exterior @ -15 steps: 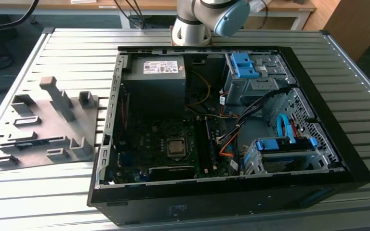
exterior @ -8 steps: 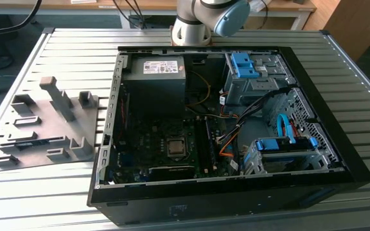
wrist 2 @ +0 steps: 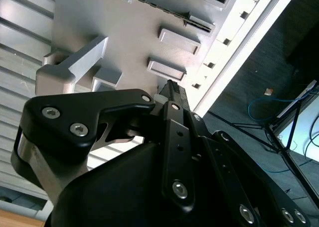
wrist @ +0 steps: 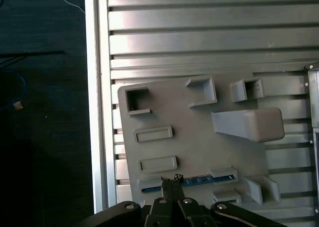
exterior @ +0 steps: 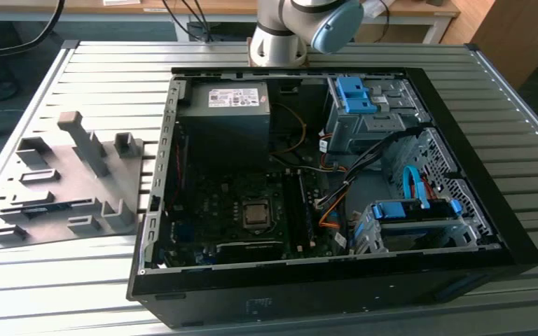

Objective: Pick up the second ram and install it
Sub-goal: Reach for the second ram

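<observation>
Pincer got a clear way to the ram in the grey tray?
Probably yes: the pincer hangs right over the second ram, edge-up in its slot on the grey tray, nothing covering it.

Grey arm (exterior: 277, 35) with a round blue cap, standing upright at the top of the exterior view. Black gripper (wrist: 171, 179) (wrist 2: 172, 87) in both wrist views, aimed straight down. Two thin fingers (wrist: 165, 188) pressed close together, tips side by side, holding nothing. Shiny silver bolts along the black knuckles.
</observation>
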`<move>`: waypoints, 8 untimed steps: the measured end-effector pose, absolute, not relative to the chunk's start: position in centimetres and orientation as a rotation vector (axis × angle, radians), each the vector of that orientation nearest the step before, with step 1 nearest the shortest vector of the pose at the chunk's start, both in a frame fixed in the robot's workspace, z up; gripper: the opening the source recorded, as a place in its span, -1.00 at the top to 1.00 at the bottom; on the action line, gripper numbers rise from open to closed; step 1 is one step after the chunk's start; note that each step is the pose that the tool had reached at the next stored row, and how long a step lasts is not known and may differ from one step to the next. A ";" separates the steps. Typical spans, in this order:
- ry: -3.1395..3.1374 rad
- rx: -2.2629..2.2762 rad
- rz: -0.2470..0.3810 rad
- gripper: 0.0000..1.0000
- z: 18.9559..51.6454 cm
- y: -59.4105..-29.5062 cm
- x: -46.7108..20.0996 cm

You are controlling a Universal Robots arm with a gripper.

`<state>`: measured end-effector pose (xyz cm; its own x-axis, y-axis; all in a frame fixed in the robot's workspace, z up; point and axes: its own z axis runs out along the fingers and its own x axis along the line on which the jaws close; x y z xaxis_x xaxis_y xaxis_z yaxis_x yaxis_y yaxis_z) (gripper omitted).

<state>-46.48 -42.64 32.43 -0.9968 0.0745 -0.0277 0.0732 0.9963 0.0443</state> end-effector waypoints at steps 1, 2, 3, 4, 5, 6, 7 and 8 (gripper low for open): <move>3.109 0.115 0.067 0.80 32.3 -42.6 -46.5; 3.109 0.115 0.067 0.80 32.3 -42.6 -46.5; 3.109 0.115 0.067 0.80 32.2 -42.6 -46.5; 3.109 0.115 0.067 0.80 32.1 -42.6 -46.5; 3.109 0.115 0.067 0.80 32.0 -42.6 -46.5; 3.109 0.115 0.067 0.80 31.9 -42.6 -46.5; 3.109 0.115 0.067 0.80 31.8 -42.6 -46.5; 3.109 0.115 0.067 0.80 31.7 -42.6 -46.5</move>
<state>-46.48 -42.64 31.68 -0.9968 0.0745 -0.0278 0.0732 0.9963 0.0444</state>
